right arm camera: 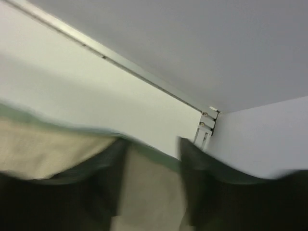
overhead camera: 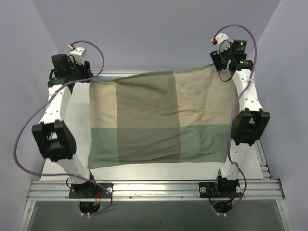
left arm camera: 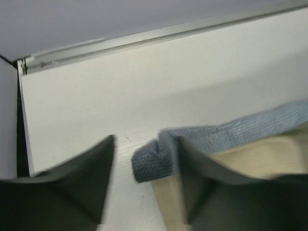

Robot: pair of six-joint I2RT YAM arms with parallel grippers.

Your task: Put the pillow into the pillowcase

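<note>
The pillowcase [overhead camera: 154, 120], the only one, is spread out over the white tabletop [overhead camera: 79, 125] with its far edge up in the air, its olive, tan and green blocks facing up and a grey-blue corner [left arm camera: 149, 161] turned over at the far left. Two arms reach from the near edge, one along each side of the cloth: the left arm [overhead camera: 57, 110] to the far-left corner, the right arm [overhead camera: 245, 106] to the far-right corner. The left gripper [left arm camera: 144, 144] stands parted with the folded corner loose in its gap, and the right gripper [right arm camera: 154, 144], though blurred, is likewise parted over tan cloth.
</note>
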